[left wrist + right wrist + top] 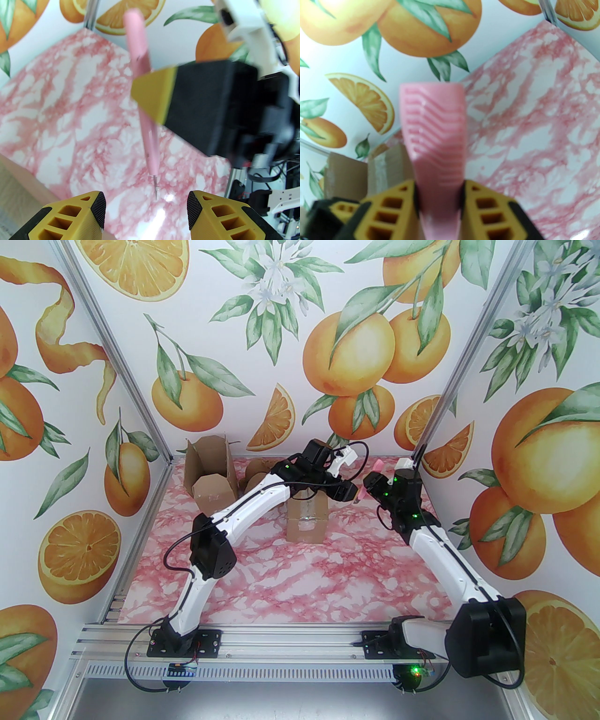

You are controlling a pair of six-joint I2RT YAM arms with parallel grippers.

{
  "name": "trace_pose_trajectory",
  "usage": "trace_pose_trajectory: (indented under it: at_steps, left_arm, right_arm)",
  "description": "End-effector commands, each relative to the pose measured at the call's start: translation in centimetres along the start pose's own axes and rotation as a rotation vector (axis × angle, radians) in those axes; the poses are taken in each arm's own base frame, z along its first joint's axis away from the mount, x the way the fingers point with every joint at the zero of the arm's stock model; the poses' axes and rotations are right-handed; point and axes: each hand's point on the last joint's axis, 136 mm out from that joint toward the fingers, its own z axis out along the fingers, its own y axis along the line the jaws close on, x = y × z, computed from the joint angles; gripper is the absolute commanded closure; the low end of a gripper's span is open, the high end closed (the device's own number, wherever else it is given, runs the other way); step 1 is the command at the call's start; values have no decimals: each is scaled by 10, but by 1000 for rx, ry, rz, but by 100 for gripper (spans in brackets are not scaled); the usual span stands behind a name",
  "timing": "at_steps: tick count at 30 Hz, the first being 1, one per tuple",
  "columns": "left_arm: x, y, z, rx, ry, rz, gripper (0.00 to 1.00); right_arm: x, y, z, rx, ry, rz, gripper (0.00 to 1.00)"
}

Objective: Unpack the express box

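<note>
Well, box [307, 521] left of right tool [440, 196].

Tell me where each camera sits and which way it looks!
Top: high behind the robot, looking down at the table and box; the left arm and right arm show.
Left wrist: on the left arm, looking past its open left gripper at the cutter over the table.
Right wrist: on the right arm, looking past the right gripper, shut on the cutter, toward the wall.
Shared: both wrist views see the pink cutter.
</note>
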Motion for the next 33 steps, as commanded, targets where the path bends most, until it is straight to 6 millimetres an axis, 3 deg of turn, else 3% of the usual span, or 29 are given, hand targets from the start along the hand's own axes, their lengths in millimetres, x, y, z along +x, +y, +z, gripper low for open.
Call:
trace_pose_trajectory:
  at_steps: [1,12,24,33]
  left_arm:
    - [-10,-14,0,55,-19,-1,39]
    - [-9,-19,10,120,-19,-2,40]
    - [-17,-22,8,163,-48,14,65]
    - [-21,-24,1,153,-58,58,84]
  right_arm:
    - [-22,30,-10,-80,-70,-4,70]
    - [-25,47,-13,-127,-92,-2,70]
    - [-27,59,-19,-173,-100,28,70]
    - [-19,56,-17,-175,-87,29,70]
